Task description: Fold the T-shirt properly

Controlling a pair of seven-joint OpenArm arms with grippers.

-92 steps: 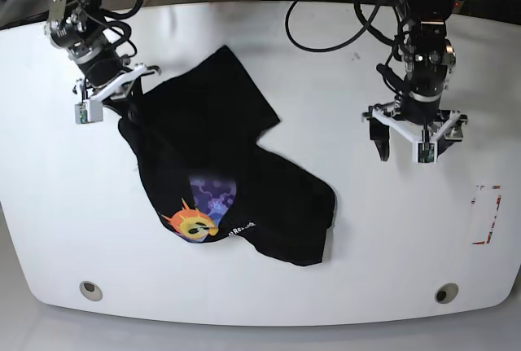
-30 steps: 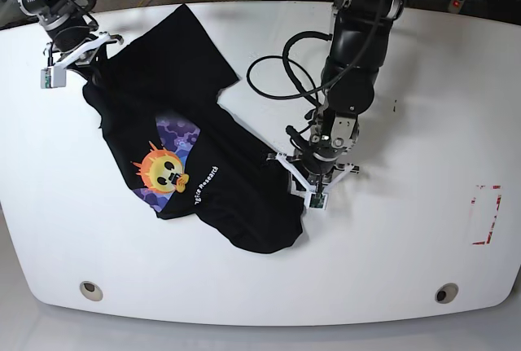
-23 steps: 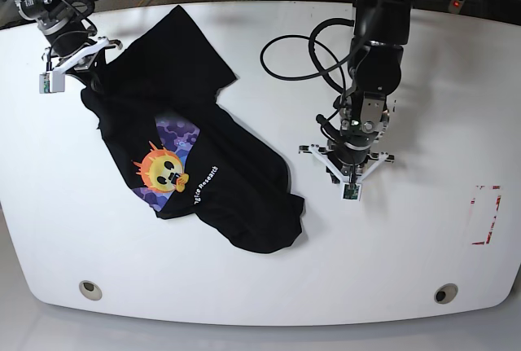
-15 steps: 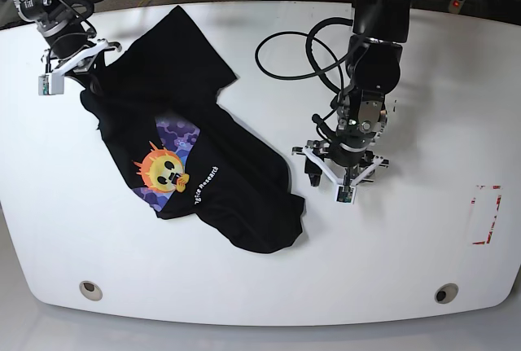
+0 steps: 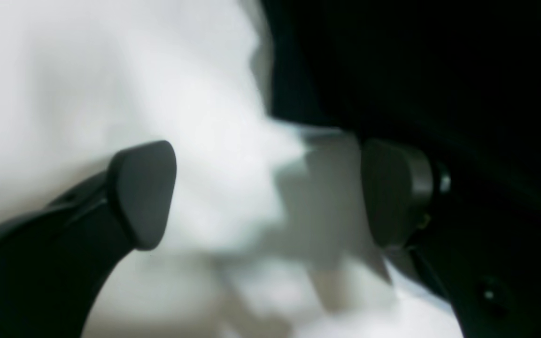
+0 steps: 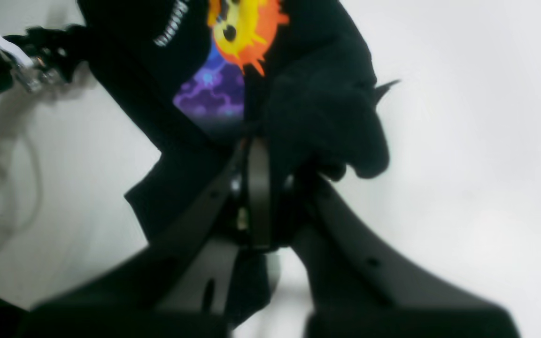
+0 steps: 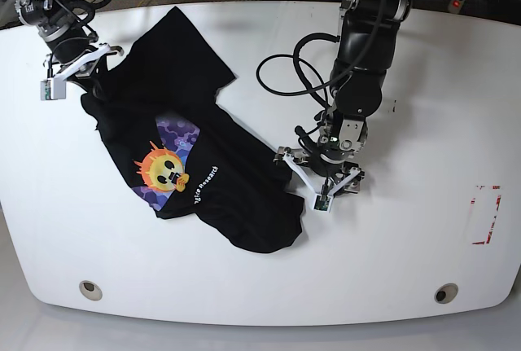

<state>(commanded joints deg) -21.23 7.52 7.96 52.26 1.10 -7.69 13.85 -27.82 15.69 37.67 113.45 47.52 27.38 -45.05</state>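
White tabletop [image 7: 391, 261] under rumpled black T-shirt [image 7: 236, 184]

In the right wrist view, the picture's top edge cuts off the T-shirt's print [image 6: 247, 28]; the right tool's fingertips [image 6: 266, 188] are blurred there.

Bright, even light fills the base view, where the white tabletop [image 7: 391, 269] looks washed pale and its front edge bows, curving up toward eight and four o'clock. In the left wrist view everything is soft and out of focus; soft grey shadows cross the white surface at the centre and toward six o'clock, and the black cloth [image 5: 439, 70] toward one o'clock sinks into near-featureless dark. The right wrist view is sharper toward twelve o'clock, blurred toward six, with a pale glare toward three and dim grey shadow toward nine.
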